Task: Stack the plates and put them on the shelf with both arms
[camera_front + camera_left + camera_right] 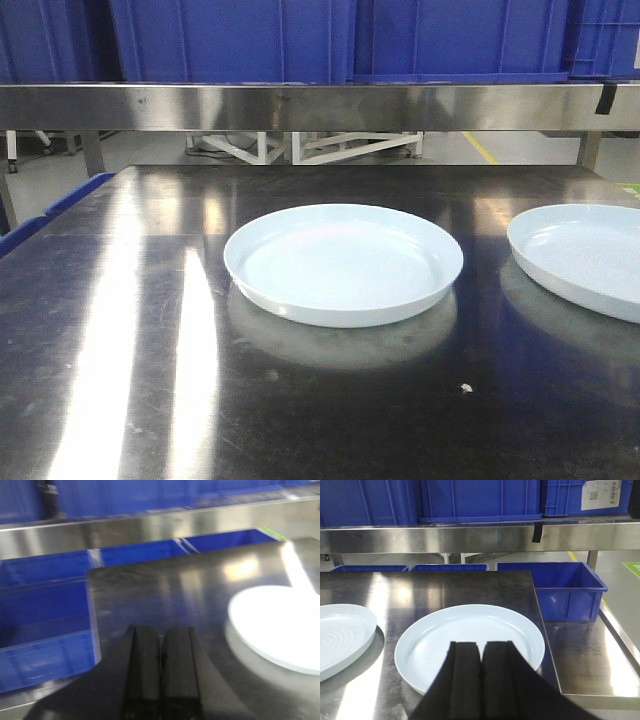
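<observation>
**A:** So, where is everything lying?

**B:** The middle plate (343, 265) and the right plate (580, 255) are both sitting flat on the dark steel tabletop (150, 350). They are lying side by side with a gap between them, not stacked. The right one is running off the edge of the front view.

**A:** And the shelf?

**B:** The shelf (320, 107) is spanning the far side, its steel rail sitting above the tabletop, and blue crates (230, 40) are standing on it. Neither plate is touching it.

**A:** What are the grippers doing?

**B:** The right gripper (481, 680) is pressing its two black fingers flush together with nothing between them. It is pointing at the right plate, its tips overlapping the near rim in the wrist view. Whether it is touching, I cannot tell. The left gripper (161, 680) is also closed and empty, hanging over bare tabletop. A white plate (280, 625), blurred and washed out, is lying ahead to its right.
</observation>
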Controlling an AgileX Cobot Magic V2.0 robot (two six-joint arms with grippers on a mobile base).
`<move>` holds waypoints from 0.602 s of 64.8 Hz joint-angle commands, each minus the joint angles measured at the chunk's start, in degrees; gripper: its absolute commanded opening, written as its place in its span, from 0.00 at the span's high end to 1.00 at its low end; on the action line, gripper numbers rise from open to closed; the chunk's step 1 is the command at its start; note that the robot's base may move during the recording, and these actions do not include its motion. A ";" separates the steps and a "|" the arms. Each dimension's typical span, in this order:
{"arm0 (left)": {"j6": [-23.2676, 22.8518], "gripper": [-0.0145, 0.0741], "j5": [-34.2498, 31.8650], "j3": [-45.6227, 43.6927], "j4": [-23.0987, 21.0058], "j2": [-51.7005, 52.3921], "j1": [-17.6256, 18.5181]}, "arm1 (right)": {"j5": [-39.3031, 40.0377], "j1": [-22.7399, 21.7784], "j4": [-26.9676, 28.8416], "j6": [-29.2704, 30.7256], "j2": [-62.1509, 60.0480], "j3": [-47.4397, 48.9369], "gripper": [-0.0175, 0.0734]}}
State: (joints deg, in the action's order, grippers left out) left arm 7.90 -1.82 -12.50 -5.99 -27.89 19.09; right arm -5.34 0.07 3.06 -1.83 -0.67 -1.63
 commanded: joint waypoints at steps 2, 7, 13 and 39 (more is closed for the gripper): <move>-0.10 0.74 -5.40 -0.15 0.84 4.28 -4.60 | 5.34 -0.05 -0.50 0.03 -1.03 -0.08 0.75; -0.10 0.74 -5.28 -0.16 1.09 6.01 -7.51 | 5.34 -0.05 -0.50 0.03 -1.03 -0.08 0.75; -0.10 0.74 -5.28 -0.16 1.09 7.05 -9.78 | 5.34 -0.05 -0.50 0.03 -1.03 -0.08 0.75; -0.10 0.74 -5.28 -0.16 1.09 7.17 -14.33 | 5.34 -0.05 -0.50 0.03 -1.03 -0.08 0.75</move>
State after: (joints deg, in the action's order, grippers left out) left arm 7.90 -2.04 -10.95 -4.95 -20.32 4.88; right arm -5.34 0.07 3.06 -1.83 -0.67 -1.63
